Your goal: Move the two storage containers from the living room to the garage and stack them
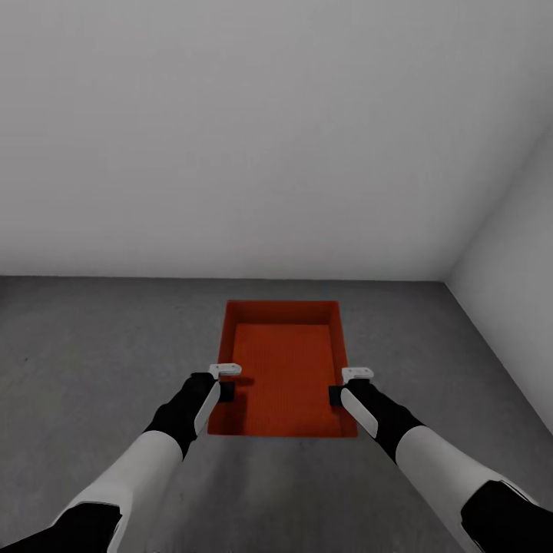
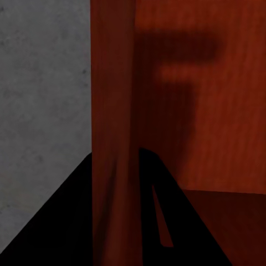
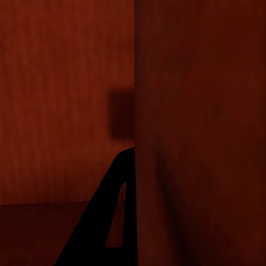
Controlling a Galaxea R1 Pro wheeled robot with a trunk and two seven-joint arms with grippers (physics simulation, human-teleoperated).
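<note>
Head view: a bare corner of the garage, w/ a plain white wall (image 1: 253, 138) ahead and a second white wall (image 1: 514, 230) angling in on the right. The floor (image 1: 92, 361) is flat dark grey, faintly mottled like concrete. One red-orange box (image 1: 286, 376), lidless, thin straight walls, no marks, sits between the two arms w/ its long axis running away from the robot; whether it rests on the floor or hangs just above it can't be told. The left gripper (image 1: 225, 382) is at the box's left long wall, the right gripper (image 1: 345, 384) at its right long wall, both near the end closest to the robot. White-and-black forearms reach in from the bottom corners.

Left wrist view: the box's left wall (image 2: 113, 111) stands edge-on straight ahead, running up between the two dark fingers (image 2: 72, 221), one outside, one inside. The fingers look pinched on the wall. Grey mottled floor (image 2: 39, 111) lies on the outer side; the box's inner base (image 2: 221, 100) shows on the other, w/ a gripper shadow across it.

Right wrist view: red-orange all over. The right wall (image 3: 194, 138) is close up, one dark finger (image 3: 105, 221) against its inner face. The other finger is hidden behind the wall, so the grip can't be told for sure.
</note>
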